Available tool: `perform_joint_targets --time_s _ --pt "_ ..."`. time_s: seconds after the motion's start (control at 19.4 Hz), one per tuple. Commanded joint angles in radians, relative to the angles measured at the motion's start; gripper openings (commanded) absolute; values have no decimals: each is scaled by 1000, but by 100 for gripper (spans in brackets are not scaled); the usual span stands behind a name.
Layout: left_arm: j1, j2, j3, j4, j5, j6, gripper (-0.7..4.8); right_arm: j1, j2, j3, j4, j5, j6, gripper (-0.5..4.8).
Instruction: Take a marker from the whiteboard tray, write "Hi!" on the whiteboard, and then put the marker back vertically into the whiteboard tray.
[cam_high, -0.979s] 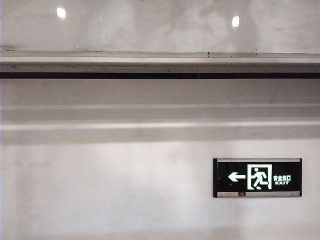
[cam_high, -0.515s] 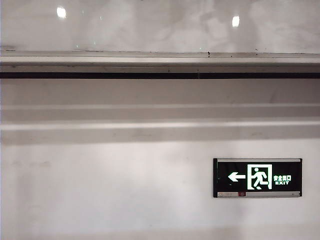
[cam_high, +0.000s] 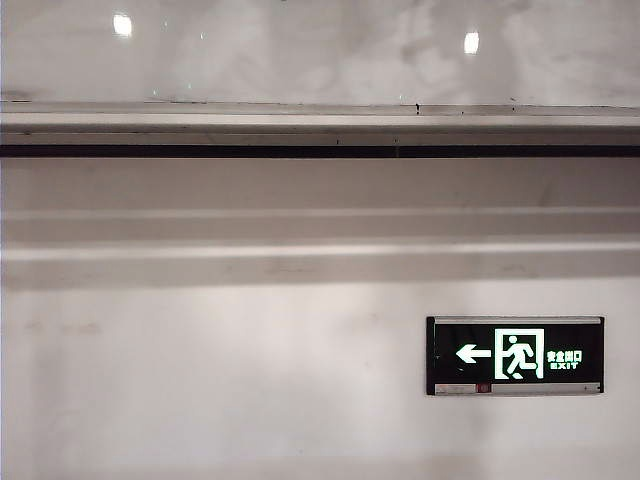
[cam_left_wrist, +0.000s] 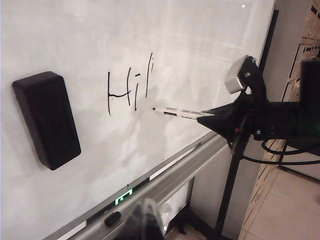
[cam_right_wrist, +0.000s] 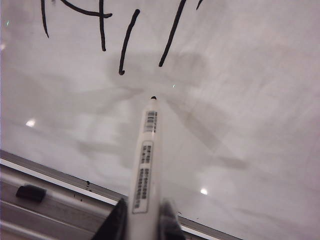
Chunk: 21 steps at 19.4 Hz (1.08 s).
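Hovering just below the exclamation stroke, the marker (cam_right_wrist: 145, 165) points its tip at the whiteboard (cam_left_wrist: 210, 55) — whether it touches the surface I cannot tell. The right hand (cam_right_wrist: 141, 220) pinches the barrel near its back end. "Hi" and the long stroke are written (the dot under the stroke seems to be missing), so the writing step is nearly done. Next, I judge, comes a short dab for that dot, then carrying the marker down to the whiteboard tray (cam_left_wrist: 175, 175) and standing it upright. The left hand (cam_left_wrist: 145, 222) is held up a little higher than the right — it is shut and empty.
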Motion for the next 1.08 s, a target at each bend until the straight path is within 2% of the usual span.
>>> perform_joint_targets --time_s 0.05,0.52,0.62,1.08 --pt "0 -3 5 10 5 2 -5 1 17 5 46 1 -2 -2" --pt "0 -3 5 10 5 2 -5 1 56 5 132 3 -2 -2" --pt "0 -3 5 10 5 2 -5 1 56 5 145 29 -2 -2" --pt "0 -3 5 10 4 2 -5 1 54 6 157 50 -2 -2"
